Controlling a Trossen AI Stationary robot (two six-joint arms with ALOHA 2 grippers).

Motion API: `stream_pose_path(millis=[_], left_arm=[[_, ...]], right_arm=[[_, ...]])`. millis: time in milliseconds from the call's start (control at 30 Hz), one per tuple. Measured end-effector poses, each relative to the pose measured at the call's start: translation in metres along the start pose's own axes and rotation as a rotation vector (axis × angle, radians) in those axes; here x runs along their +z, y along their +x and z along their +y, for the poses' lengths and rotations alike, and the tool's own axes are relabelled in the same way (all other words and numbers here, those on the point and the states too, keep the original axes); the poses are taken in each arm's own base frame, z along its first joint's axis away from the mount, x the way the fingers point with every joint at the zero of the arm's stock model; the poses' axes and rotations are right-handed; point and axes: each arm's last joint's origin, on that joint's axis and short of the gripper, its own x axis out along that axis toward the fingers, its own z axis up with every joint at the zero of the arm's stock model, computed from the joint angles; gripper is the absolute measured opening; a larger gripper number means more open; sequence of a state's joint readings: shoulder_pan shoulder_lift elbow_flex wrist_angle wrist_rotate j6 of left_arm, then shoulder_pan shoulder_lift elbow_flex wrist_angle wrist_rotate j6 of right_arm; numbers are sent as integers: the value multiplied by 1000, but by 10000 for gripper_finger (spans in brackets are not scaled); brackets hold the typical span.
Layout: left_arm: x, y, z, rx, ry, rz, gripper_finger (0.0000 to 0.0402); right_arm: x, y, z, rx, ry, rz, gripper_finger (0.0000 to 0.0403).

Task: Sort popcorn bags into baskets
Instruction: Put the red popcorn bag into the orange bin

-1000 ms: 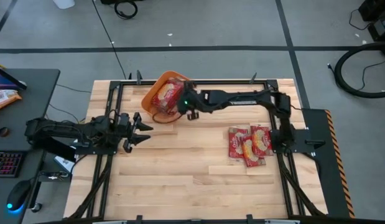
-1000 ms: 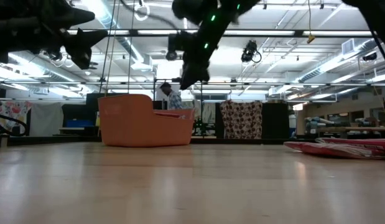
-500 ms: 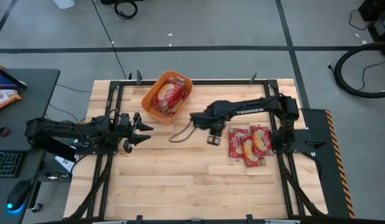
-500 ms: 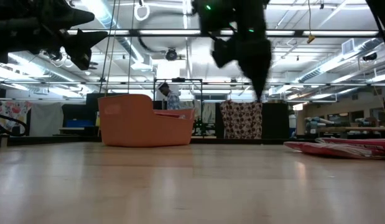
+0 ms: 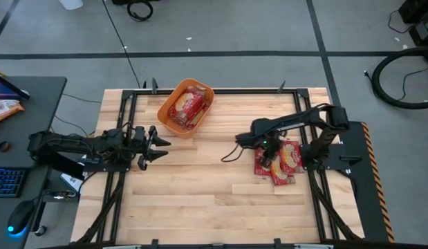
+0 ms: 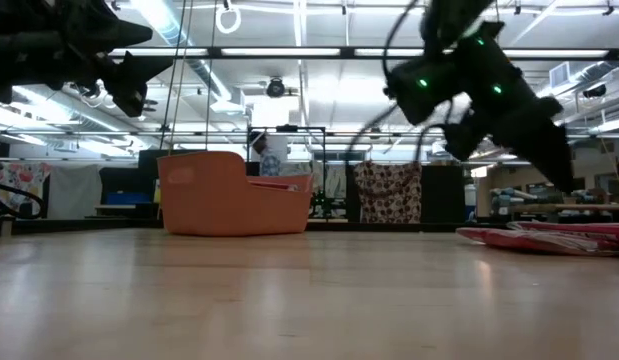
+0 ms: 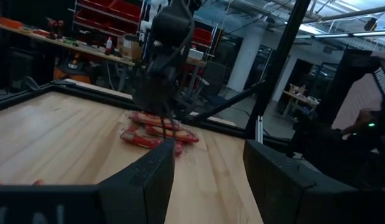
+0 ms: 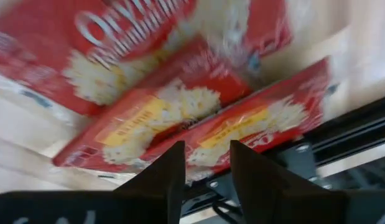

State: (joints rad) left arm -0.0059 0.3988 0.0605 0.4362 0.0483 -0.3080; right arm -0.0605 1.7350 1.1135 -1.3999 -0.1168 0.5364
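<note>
The orange basket (image 5: pixel 187 106) stands near the table's far edge, left of centre, with red popcorn bags (image 5: pixel 186 107) lying inside it; the low view shows it as a tub (image 6: pixel 229 194). More red popcorn bags (image 5: pixel 278 160) lie overlapped flat in a pile on the table's right side (image 6: pixel 549 238). My right gripper (image 5: pixel 264 153) hovers open just above this pile's left part, fingers slanting down (image 6: pixel 555 165); its wrist view shows the bags (image 8: pixel 180 118) close beyond the open fingers (image 8: pixel 208 155). My left gripper (image 5: pixel 155 142) waits open at the table's left (image 7: pixel 211 158).
Black frame rails (image 5: pixel 220 90) run along the table's edges, and one lies right beside the pile (image 8: pixel 341 137). Bare wood (image 5: pixel 200 187) spreads between the basket and the pile. A loop of cable (image 5: pixel 231 149) hangs from the right arm.
My right gripper has swung from above the basket toward the table's right and near side, coming down over the pile of bags. The basket, the bags and my left arm have stayed put.
</note>
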Motion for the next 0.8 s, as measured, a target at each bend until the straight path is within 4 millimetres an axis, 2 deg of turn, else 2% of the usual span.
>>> stream_pose_path(millis=[133, 333, 467, 567, 733, 800], left_arm=[[0, 0, 0, 2, 0, -1, 194], [0, 0, 0, 3, 0, -1, 194], [0, 0, 0, 3, 0, -3, 194], [1, 0, 0, 2, 2, -9, 194], [1, 0, 0, 12, 5, -12, 194], [1, 0, 0, 13, 5, -12, 194]], right_arm=[[-9, 23, -13, 28, 42, 30, 130], [-20, 54, -25, 55, 30, -18, 130], [-21, 65, -27, 78, -6, -72, 130], [-15, 59, -23, 103, -14, -124, 130], [6, 24, -6, 143, -90, -387, 130], [17, 5, 3, 198, -166, -554, 130]])
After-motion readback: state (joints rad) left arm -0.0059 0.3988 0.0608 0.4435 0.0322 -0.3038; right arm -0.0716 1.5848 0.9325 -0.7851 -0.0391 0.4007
